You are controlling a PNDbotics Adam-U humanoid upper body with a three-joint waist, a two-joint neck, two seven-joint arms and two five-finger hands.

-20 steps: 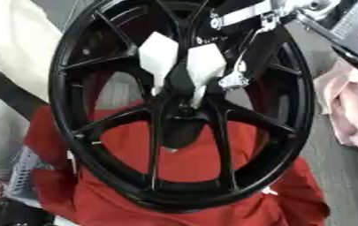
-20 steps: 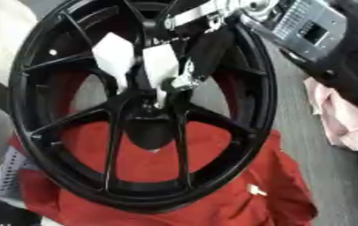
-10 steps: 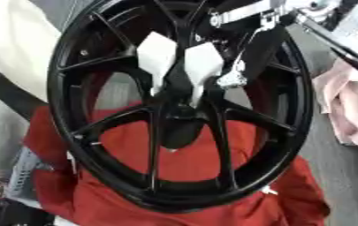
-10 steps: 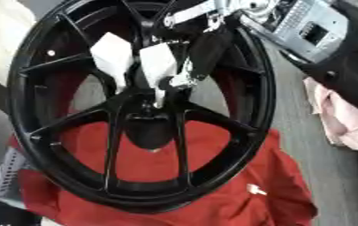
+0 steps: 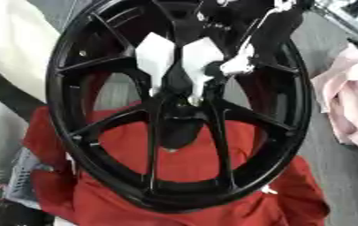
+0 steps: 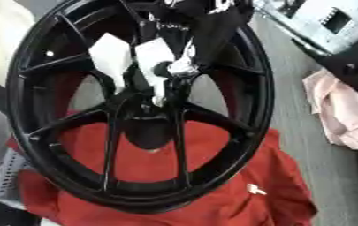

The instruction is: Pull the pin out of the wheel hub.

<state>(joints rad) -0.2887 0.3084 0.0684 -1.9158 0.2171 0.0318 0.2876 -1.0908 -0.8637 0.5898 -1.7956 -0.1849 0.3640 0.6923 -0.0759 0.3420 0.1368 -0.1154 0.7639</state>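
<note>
Hub (image 5: pixel 183 115) sitting dead centre of the black wheel (image 5: pixel 73 145), and that is where I am working right now. The wheel is lying across a red cloth (image 5: pixel 236 163), with a pink cloth (image 5: pixel 348 110) off to my right on the grey surface.

My right hand (image 5: pixel 243 53) is coming in from the upper right, over the rim, black with a silver-white tip showing just beside the hub. Two white angular pieces (image 5: pixel 157 57) are fanning up and out from the hub's centre; I am taking these as two separate pins, though I cannot make out where either pin's shaft ends and the hub begins. My fingers are reaching down next to the right-hand white piece, and the tip is looking close to touching it, but I cannot tell whether they are curled round it or only resting alongside. My left hand is not showing in either view.

So I am judging this as the grasp stage: hand at the pin, pin apparently seated in the hub, nothing lifted clear yet. Next up, I am reckoning on needing a sure hold on the white part, then a straight pull along the pin's own line, up and away from the hub. Pulling at a slant is risking a jam against the spokes, or dragging the whole wheel across the cloth with nothing bracing it.
</note>
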